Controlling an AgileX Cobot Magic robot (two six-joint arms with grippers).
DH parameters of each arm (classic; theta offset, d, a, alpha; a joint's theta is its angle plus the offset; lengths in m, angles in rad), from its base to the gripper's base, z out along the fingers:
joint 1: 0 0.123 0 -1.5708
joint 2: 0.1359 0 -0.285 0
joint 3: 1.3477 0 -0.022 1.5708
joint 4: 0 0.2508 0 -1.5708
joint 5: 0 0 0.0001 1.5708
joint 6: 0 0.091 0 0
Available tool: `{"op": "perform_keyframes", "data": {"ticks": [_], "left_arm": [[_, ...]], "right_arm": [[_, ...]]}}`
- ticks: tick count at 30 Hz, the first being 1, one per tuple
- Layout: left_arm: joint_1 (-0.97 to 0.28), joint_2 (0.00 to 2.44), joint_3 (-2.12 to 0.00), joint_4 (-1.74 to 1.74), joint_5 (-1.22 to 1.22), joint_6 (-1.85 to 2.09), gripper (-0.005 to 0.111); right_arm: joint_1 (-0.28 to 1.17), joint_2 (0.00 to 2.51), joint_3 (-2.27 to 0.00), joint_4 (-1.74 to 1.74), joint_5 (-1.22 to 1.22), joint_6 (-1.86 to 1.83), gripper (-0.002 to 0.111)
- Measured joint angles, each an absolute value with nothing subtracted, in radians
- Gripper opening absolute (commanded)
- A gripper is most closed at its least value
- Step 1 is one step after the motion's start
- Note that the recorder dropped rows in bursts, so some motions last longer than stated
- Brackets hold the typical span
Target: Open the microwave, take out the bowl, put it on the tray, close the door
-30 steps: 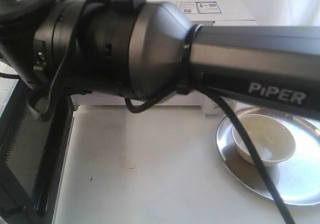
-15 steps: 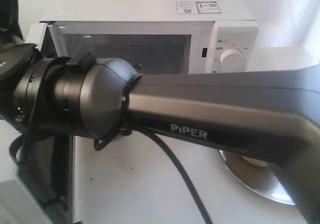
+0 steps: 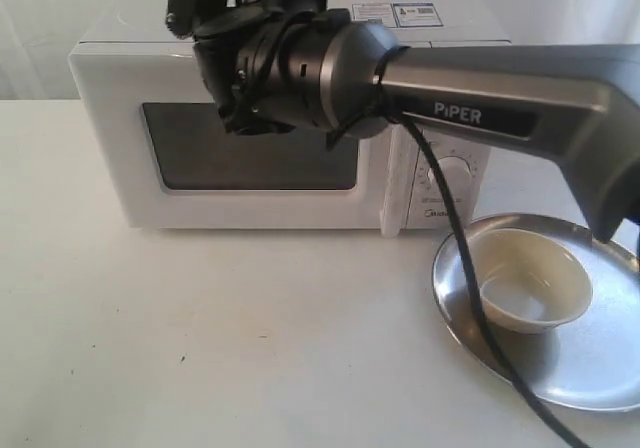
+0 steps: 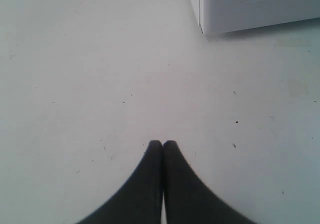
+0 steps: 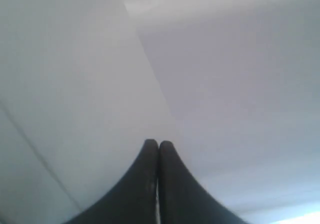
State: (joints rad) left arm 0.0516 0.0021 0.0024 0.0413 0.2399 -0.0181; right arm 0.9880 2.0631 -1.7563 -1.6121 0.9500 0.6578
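The white microwave [image 3: 105,138] stands at the back of the table with its door [image 3: 250,208] shut flat against the front, handle [image 3: 392,203] beside the dials. The cream bowl [image 3: 535,283] rests upright on the silver tray [image 3: 590,373] at the right. My right arm [image 3: 500,98] reaches across the microwave's upper front, and its wrist hides part of the dark window. My right gripper [image 5: 158,143] is shut and empty, facing a blurred white surface. My left gripper [image 4: 162,143] is shut and empty over bare table, a corner of the microwave [image 4: 250,9] ahead of it.
A black cable [image 3: 470,298] hangs from the right arm and crosses in front of the tray and bowl. White tabletop [image 3: 250,338] stretches in front of the microwave. A white wall stands behind.
The door, open at the left a second ago, is now shut. My right arm has swung back from close to the camera to the microwave's upper front.
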Motion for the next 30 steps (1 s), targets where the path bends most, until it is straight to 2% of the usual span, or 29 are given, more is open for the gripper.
{"op": "perform_keyframes", "data": {"ticks": [6, 10, 16, 26, 30], "left_arm": [[0.052, 0.002, 0.002, 0.041, 0.24, -0.018, 0.0], [0.052, 0.002, 0.002, 0.041, 0.24, -0.018, 0.0], [0.052, 0.002, 0.002, 0.041, 0.24, -0.018, 0.0], [0.052, 0.002, 0.002, 0.041, 0.24, -0.018, 0.0], [0.052, 0.002, 0.002, 0.041, 0.24, -0.018, 0.0]], "right_arm": [[0.921, 2.038, -1.754, -1.388, 0.896, 0.66, 0.0], [0.897, 2.013, -1.747, -1.3, 0.942, 0.632, 0.0], [0.848, 1.908, -1.592, -1.328, 0.973, 0.657, 0.0], [0.839, 1.667, -1.337, -1.306, 0.753, 0.847, 0.0], [0.847, 1.586, -1.256, -1.183, 0.713, 0.865, 0.0]]}}
